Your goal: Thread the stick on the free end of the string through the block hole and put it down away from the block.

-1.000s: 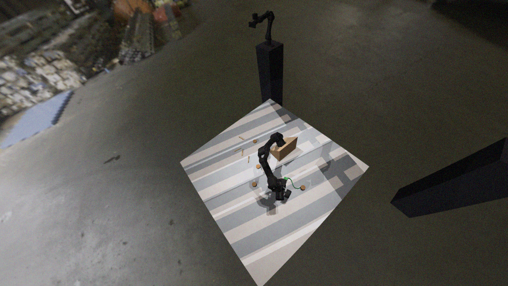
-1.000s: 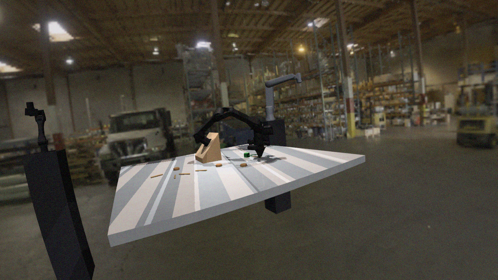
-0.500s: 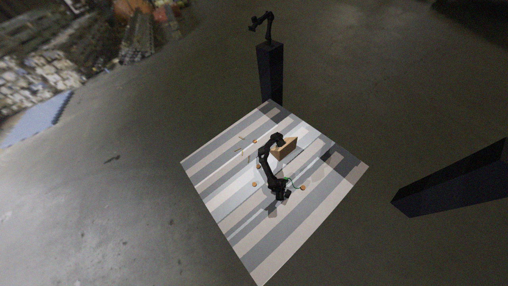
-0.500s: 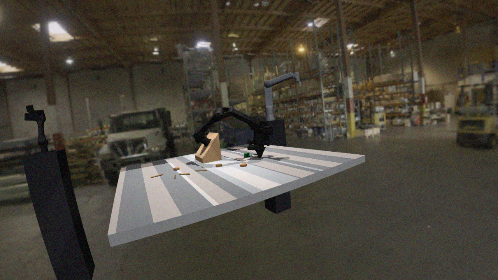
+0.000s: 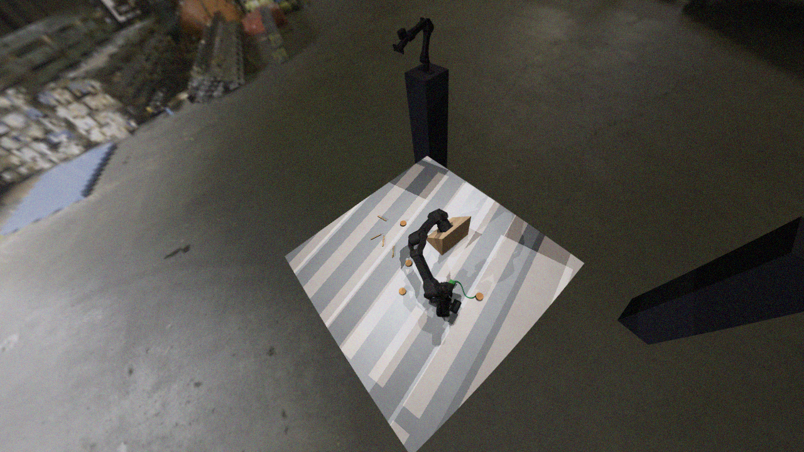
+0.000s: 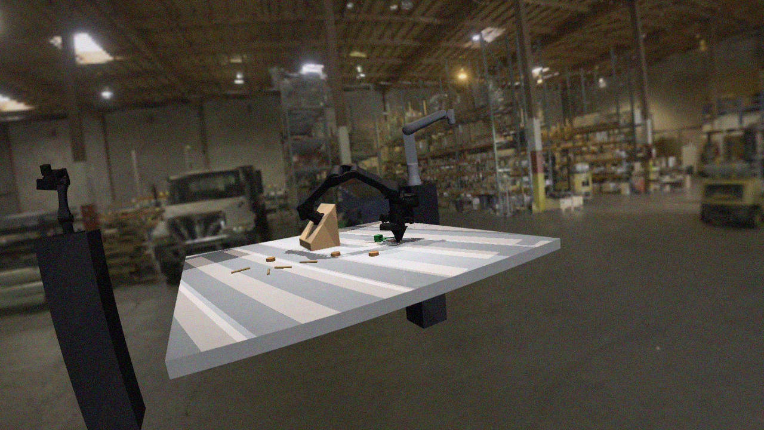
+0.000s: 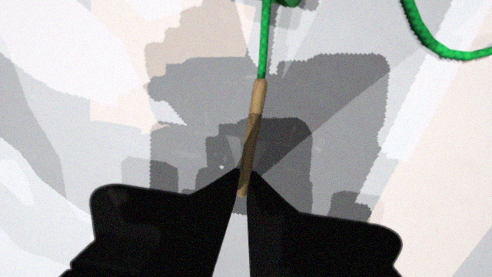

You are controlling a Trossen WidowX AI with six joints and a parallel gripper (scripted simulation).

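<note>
My gripper point(image 6: 398, 240) point(image 7: 244, 175) is shut on the stick point(image 7: 259, 96) at its end away from the string. Its fingertips are down close to the table. The green string point(image 7: 264, 38) point(image 5: 464, 290) leaves the stick's far end and runs off the top of the wrist view. The round button point(image 5: 478, 295) holds the string's other end. A small dark green block point(image 5: 451, 282) point(image 6: 378, 237) point(image 7: 290, 1) stands beside the gripper, partly cut off in the wrist view. I cannot tell its hole or whether the string passes through it.
A wooden wedge point(image 5: 453, 238) point(image 6: 329, 230) stands at my arm's base. Loose buttons point(image 5: 402, 223) point(image 5: 408, 262) point(image 5: 402, 290) and several loose sticks point(image 5: 381, 218) point(image 5: 392, 252) point(image 6: 308, 261) lie on the table point(image 5: 370, 337) point(image 6: 373, 294). Other arms point(image 5: 425, 42) point(image 6: 411, 152) stand off the table.
</note>
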